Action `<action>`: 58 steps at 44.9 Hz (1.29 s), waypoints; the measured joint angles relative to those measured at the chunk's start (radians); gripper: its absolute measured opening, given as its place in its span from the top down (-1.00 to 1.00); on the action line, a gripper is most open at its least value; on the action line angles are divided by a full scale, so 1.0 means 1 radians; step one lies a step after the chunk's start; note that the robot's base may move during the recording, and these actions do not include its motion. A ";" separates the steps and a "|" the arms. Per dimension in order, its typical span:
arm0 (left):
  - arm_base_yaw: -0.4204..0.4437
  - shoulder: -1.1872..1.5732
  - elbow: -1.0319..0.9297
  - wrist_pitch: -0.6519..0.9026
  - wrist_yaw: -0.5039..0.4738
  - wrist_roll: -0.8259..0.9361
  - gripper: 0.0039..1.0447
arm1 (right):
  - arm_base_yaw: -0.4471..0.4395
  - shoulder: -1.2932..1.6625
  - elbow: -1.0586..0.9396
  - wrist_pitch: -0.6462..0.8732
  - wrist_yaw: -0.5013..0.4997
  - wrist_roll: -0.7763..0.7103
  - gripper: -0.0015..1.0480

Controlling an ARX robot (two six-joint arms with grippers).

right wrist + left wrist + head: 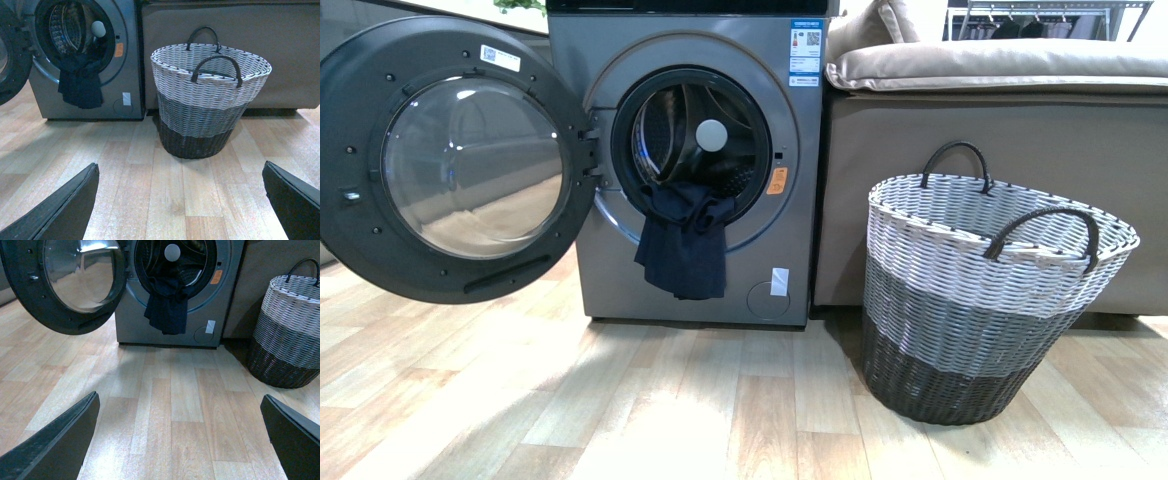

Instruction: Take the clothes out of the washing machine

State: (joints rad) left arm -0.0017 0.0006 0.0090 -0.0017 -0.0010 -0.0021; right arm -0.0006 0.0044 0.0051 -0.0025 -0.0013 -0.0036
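The grey washing machine (620,270) stands at the back with its round door (455,160) swung open to the left. The dark navy clothes (683,240) hang out of the drum opening over its lower rim; they also show in the left wrist view (167,310) and the right wrist view (80,82). Neither arm shows in the front view. My left gripper (182,440) is open and empty above the wood floor, well short of the machine. My right gripper (182,200) is open and empty, facing the basket from a distance.
A woven white, grey and dark brown basket (970,310) with two dark handles stands on the floor right of the machine, in front of a taupe sofa (1000,120). It also shows in the right wrist view (205,115). Light wood floor (700,410) lies in front.
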 joint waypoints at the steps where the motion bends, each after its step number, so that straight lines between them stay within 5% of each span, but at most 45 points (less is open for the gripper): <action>1: 0.000 0.000 0.000 0.000 0.000 0.000 -0.88 | 0.000 0.000 0.000 0.000 0.000 0.000 -0.86; 58: 0.000 0.001 0.000 0.000 0.001 0.000 -0.88 | 0.000 0.000 0.000 0.000 0.000 0.000 -0.86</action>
State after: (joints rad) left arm -0.0017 0.0013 0.0090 -0.0017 -0.0002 -0.0021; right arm -0.0006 0.0044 0.0055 -0.0021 -0.0013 -0.0036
